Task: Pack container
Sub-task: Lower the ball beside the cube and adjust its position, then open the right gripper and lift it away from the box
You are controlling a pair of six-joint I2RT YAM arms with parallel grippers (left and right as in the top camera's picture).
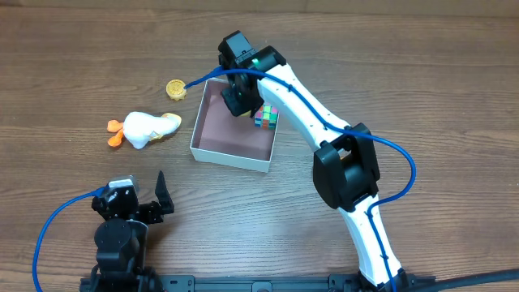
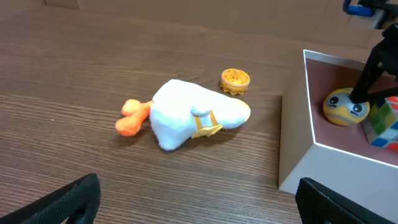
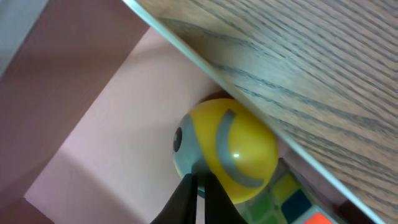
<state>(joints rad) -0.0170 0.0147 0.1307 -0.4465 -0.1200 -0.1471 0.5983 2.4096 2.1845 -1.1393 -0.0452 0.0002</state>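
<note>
The container (image 1: 231, 156) is a white-walled box with a pinkish inside (image 3: 106, 130), at the table's middle. In its far right corner lie a yellow ball toy with a face (image 2: 344, 107) (image 3: 239, 149) and a colourful cube (image 1: 265, 117) (image 2: 382, 121) (image 3: 289, 196). My right gripper (image 1: 239, 104) (image 3: 199, 182) reaches down into the box, shut, its tips against the ball toy's grey-blue side. I cannot tell whether it pinches any part of it. My left gripper (image 1: 144, 193) (image 2: 199, 202) stands open over bare table near the front left, holding nothing.
A white plush duck (image 1: 146, 128) (image 2: 189, 115) with orange feet lies on its side left of the box. A small gold disc (image 1: 176, 88) (image 2: 235, 79) sits behind it, near the box's far left corner. The right arm (image 1: 340, 154) stretches over the table's right.
</note>
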